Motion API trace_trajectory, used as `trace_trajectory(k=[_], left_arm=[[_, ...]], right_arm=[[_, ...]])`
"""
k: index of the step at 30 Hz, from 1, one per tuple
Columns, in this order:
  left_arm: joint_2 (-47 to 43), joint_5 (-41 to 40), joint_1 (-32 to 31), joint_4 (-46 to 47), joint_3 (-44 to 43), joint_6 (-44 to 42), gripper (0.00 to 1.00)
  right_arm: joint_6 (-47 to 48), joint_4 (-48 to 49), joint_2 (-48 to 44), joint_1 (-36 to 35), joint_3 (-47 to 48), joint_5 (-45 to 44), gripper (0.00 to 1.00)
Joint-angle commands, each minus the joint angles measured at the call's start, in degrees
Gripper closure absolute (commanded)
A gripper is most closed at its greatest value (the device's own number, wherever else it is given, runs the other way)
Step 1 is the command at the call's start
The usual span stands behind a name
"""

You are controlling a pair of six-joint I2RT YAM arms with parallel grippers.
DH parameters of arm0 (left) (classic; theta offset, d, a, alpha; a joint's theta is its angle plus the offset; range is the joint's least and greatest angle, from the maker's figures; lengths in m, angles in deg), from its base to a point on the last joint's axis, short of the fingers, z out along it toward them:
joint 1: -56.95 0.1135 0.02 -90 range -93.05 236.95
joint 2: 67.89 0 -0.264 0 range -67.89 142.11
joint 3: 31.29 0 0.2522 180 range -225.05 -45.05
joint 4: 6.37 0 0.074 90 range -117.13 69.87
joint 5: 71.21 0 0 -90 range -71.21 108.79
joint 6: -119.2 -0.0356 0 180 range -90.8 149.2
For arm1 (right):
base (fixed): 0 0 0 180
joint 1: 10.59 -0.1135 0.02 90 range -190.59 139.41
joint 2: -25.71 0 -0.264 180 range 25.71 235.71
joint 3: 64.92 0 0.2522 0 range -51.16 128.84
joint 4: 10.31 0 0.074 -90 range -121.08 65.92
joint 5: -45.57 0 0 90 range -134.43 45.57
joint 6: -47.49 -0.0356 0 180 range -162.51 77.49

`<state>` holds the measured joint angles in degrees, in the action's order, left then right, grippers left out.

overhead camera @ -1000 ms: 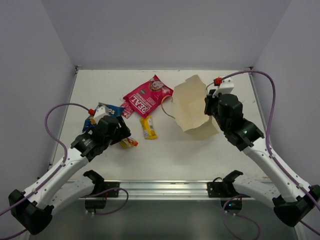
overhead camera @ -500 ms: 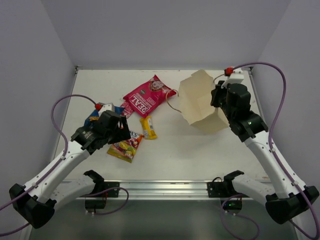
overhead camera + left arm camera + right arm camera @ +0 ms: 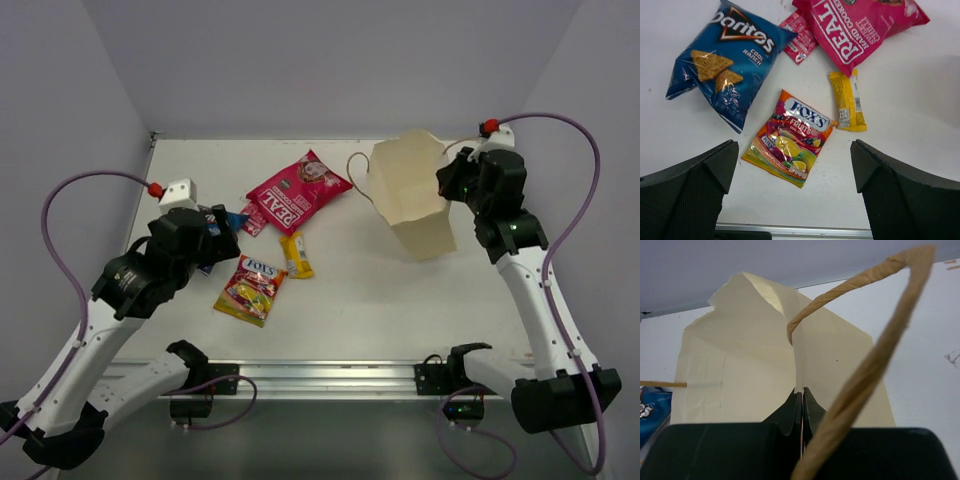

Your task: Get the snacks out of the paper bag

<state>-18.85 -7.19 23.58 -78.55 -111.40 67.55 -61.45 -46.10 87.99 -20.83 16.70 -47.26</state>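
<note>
Overhead, boxy kraft paper bag (image 3: 415,195) pinched in right pincer (image 3: 800,395), left pincer (image 3: 794,147) agape

Far right: tan kraft paper bag (image 3: 415,200) blocks; left-centre: five flat snack packets (image 3: 295,195); white table (image 3: 380,300) open between, nearside.

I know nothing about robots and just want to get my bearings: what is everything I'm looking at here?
paper bag: one, tan, far right of the table
magenta pouch: one, magenta, far middle
Doritos bag: one, blue, left side
Fox's candy bag: one, multicoloured, near left
yellow bar: one, yellow, middle, right of the candy bag
pink packet: one, pink, between the Doritos bag and the pouch
table: one, white, under everything
left end effector: one, black, open above the candy bag
right end effector: one, black, shut on the paper bag's edge
</note>
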Motion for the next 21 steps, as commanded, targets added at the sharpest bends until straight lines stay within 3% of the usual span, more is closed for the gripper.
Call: trace_trajectory(k=[1,5,10,16,20,21], left_arm=[[-3.2,-5.7,0.4,2.3,-4.4,-2.7,0.0],[-5.0,-9.2,0.4,3.4,-7.2,-5.6,0.0],[-5.3,-11.8,0.4,1.5,-11.2,-8.3,0.0],[-6.6,-13.9,0.4,-0.2,-14.0,-10.5,0.0],[-6.5,-14.3,0.4,-0.6,-14.4,-11.4,0.0],[-6.3,-14.3,0.3,-0.7,-14.5,-11.4,0.0]], right_arm=[[-4.1,4.0,2.3,4.7,1.2,10.5,1.0],[-7.1,7.8,6.4,10.0,-0.8,18.6,1.0],[-6.4,9.7,12.0,13.0,-2.6,21.5,1.0],[-4.4,9.5,12.6,16.5,-5.8,24.1,1.0],[-2.2,6.9,11.3,16.5,-5.3,21.8,0.81],[-1.2,4.9,11.0,16.5,-4.0,21.8,0.7]])
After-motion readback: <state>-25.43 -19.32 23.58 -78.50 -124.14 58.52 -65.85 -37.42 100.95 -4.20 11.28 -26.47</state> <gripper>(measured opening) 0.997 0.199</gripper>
